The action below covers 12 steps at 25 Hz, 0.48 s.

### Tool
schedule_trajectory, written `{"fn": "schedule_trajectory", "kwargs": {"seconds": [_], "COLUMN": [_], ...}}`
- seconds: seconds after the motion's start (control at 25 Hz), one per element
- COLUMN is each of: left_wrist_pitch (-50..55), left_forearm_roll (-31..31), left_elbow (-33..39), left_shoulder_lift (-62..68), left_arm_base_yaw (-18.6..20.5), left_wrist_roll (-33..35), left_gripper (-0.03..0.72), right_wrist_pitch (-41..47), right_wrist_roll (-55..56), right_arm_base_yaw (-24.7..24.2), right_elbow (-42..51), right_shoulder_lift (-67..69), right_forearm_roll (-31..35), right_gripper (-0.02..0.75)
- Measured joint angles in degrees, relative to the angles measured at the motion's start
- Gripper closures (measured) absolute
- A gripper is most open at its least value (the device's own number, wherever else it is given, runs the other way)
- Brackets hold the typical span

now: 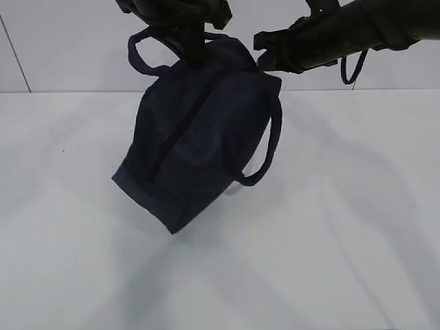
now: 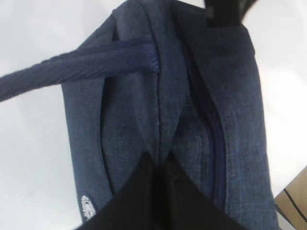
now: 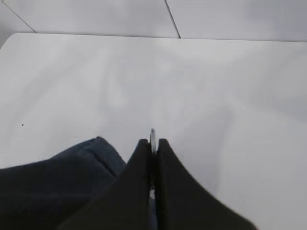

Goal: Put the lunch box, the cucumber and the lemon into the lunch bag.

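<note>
The dark navy lunch bag (image 1: 196,137) hangs tilted over the white table (image 1: 344,240), its lower corner near the surface. My left gripper (image 1: 195,56) comes down from the top and is shut on a fold of the bag's fabric (image 2: 158,120) beside the zipper (image 2: 211,124), which looks closed. From the right, my right gripper (image 1: 265,60) is shut on the metal ring pull (image 3: 152,135) at the bag's upper end. One loop handle (image 2: 72,72) sticks out to the left, and a white logo (image 2: 88,207) shows on the side. The lunch box, cucumber and lemon are out of view.
A pale wall (image 1: 69,41) rises behind the table's far edge. A brown cardboard-like corner (image 2: 293,206) shows at the lower right of the left wrist view. A cable loop (image 1: 355,67) hangs under the right arm.
</note>
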Motion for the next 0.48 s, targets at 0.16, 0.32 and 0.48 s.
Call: {"fn": "schedule_trajectory", "kwargs": {"seconds": [0.16,0.32,0.48], "left_wrist_pitch": [0.0,0.0,-0.1], "left_forearm_roll": [-0.5,-1.2,-1.9], "left_elbow": [0.0,0.0,0.1], "left_shoulder_lift": [-2.2,-4.0,-5.0], "left_arm_base_yaw": [-0.1,0.0,0.0], "left_wrist_roll": [0.0,0.1,0.3], "left_gripper": [0.694,0.695,0.695], "right_wrist_pitch": [0.0,0.0,0.2], "right_wrist_roll": [0.0,0.0,0.0], "right_arm_base_yaw": [-1.1,-1.9,-1.9], "right_elbow": [0.0,-0.1,-0.1], "right_shoulder_lift": [0.0,0.0,0.0], "right_forearm_roll": [1.6,3.1,3.6], "right_gripper": [0.737,0.737,0.737]}}
